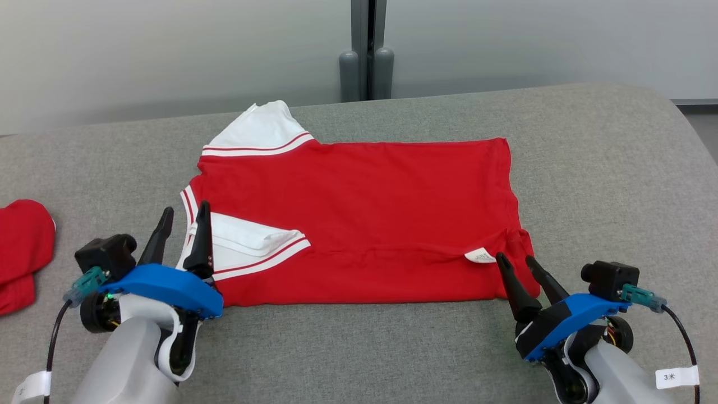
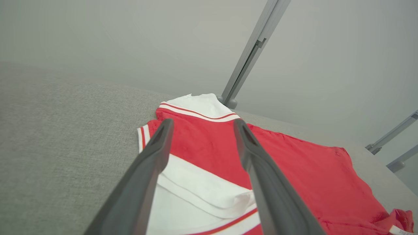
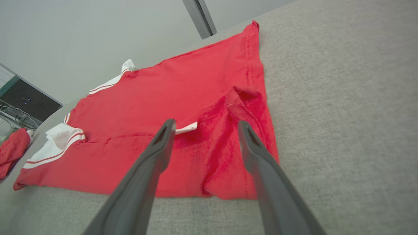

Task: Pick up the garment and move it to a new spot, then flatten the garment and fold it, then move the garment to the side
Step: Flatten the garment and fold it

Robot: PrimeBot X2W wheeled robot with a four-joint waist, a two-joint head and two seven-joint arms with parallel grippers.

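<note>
- Garment (image 1: 359, 219): red shirt with white, red-striped sleeves; it lies flat and apparently part-folded on the grey padded surface (image 1: 606, 185), sleeve end toward the robot's left, hem toward its right; a white label (image 1: 480, 256) shows by the near hem corner
- Left gripper (image 1: 185, 209): jaws apart and empty, tips over the near sleeve (image 1: 247, 238)
- Right gripper (image 1: 514, 258): jaws apart and empty, tips at the hem corner beside the label
- Handling, by judgement: light, limp, not fragile; lifted at one point it would sag and lose its fold
- Best hold: pinch all layers at both near corners together
- Second red cloth (image 1: 22, 247): well apart, at far left
</note>
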